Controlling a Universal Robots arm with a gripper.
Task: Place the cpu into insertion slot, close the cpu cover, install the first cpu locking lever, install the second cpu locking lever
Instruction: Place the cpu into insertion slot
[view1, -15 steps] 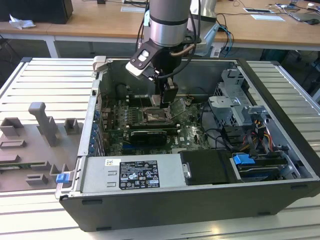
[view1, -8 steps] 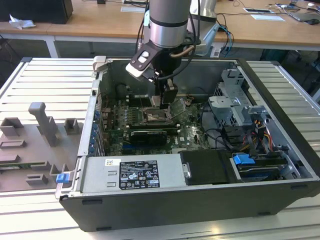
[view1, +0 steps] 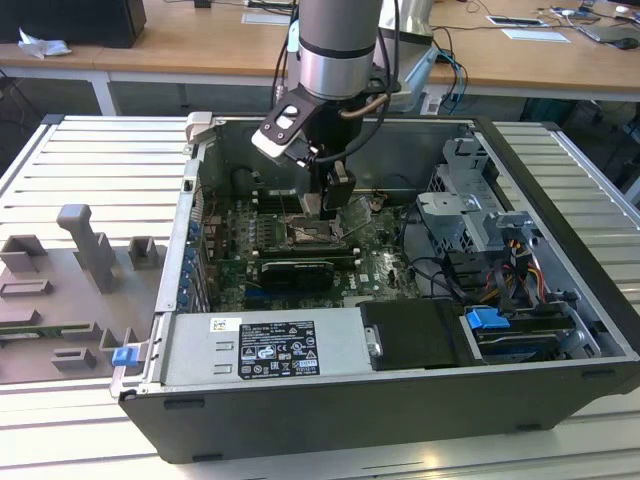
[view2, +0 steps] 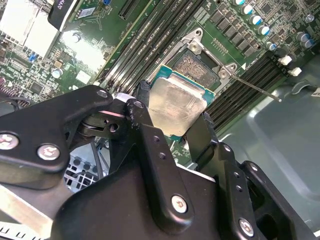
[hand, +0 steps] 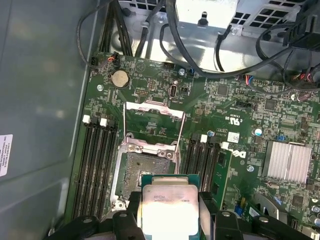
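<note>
You're carrying the cpu (view2: 176, 102) right now. In the second wrist view the pincer (view2: 172, 119) is clamping narrow onto two opposite edges of it, with the silvery top facing the camera. In the first wrist view the insertion slot (hand: 141, 170) is sitting just past the fingertips with its dark centre bare, so the chip is hanging above the green board (hand: 220, 107), not yet seated. Farther out from the pincer, beyond the slot, the cpu cover (hand: 154, 111) is lying swung open. A thin locking lever (view2: 255, 88) is sticking out beside the slot.

Here's where it's getting risky, as I judge it. You're gripping thin edges only, so a jarring descent could be slipping or tipping the chip. Coming down skewed or off-centre would be pressing a corner onto the slot's contacts and bending them. The fingers (view2: 202, 131) are straddling the chip too, so they could be catching the slot's metal rim or the memory slots (hand: 95, 160) flanking it.
</note>
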